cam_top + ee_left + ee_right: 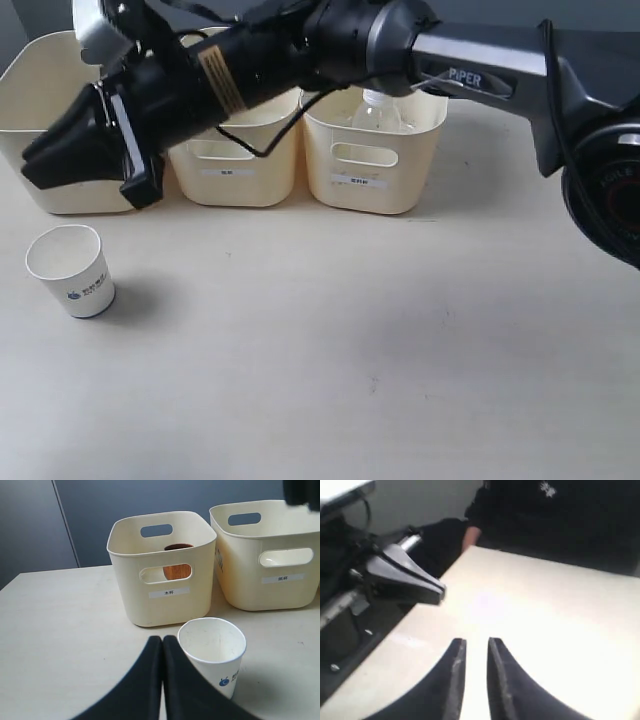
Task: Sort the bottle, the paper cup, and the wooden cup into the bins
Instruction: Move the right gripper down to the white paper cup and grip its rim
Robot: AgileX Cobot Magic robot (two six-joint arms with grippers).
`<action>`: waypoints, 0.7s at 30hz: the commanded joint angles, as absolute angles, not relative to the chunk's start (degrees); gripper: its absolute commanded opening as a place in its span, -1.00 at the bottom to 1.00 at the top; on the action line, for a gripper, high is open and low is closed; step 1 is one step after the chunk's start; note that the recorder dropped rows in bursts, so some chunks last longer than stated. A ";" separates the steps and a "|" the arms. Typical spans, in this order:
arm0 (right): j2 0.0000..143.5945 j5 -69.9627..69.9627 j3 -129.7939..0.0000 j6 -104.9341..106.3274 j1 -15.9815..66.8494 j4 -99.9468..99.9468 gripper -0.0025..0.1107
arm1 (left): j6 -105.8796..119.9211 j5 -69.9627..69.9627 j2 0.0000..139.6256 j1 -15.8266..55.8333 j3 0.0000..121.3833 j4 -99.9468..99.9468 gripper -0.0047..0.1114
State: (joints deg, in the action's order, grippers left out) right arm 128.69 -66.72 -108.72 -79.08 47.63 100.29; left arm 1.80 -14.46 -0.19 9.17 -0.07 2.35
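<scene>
- Black fingers (150, 680) of the left gripper (162, 642) lay pressed together with nothing between them, well above the pale worktop (65, 630).
- Ahead of and below those fingers stood the paper cup (214, 652), upright and open-mouthed, its blue logo facing the left wrist camera.
- Beyond the cup sat a cream bin (160, 575) with an oval handle cut-out and a small front label; through the cut-out and over the rim the wooden cup (176, 565) showed inside it.
- A second bin (270, 565) stood close beside the first, with its own label.
- In the exterior view the paper cup (72, 270) stood alone on the worktop (350, 360), in front of the leftmost bin (40, 110).
- The bottle (378, 112) stood inside the rightmost bin (372, 150), its white cap and clear shoulders rising above the rim.
- The middle bin (240, 165) was partly hidden by a black arm (260, 70) reaching across the row from the right.
- The right gripper (476, 647) held its dark fingers (455, 680) slightly apart, a narrow gap between the tips and nothing in it, above bare worktop (545, 630).
- Past it, in the right wrist view, another black gripper (402, 577) pointed over the worktop edge; a dark blurred shape lay behind.
</scene>
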 commanded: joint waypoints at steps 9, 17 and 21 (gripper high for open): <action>129.55 -41.90 -102.49 -66.28 53.40 99.95 0.14 | 1.63 -13.67 0.00 9.32 0.00 2.46 -0.92; 131.81 -42.35 -102.49 -64.77 55.60 99.95 0.03 | 1.63 -13.67 0.00 9.32 0.00 2.46 -0.92; 133.51 -42.49 -102.49 -64.89 55.60 99.95 0.03 | 1.63 -13.67 0.00 9.32 0.00 2.46 -0.92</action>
State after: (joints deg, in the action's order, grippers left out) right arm 132.26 -42.71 -102.70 -65.17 55.78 100.29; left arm 1.80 -14.46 -0.19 9.17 -0.07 2.35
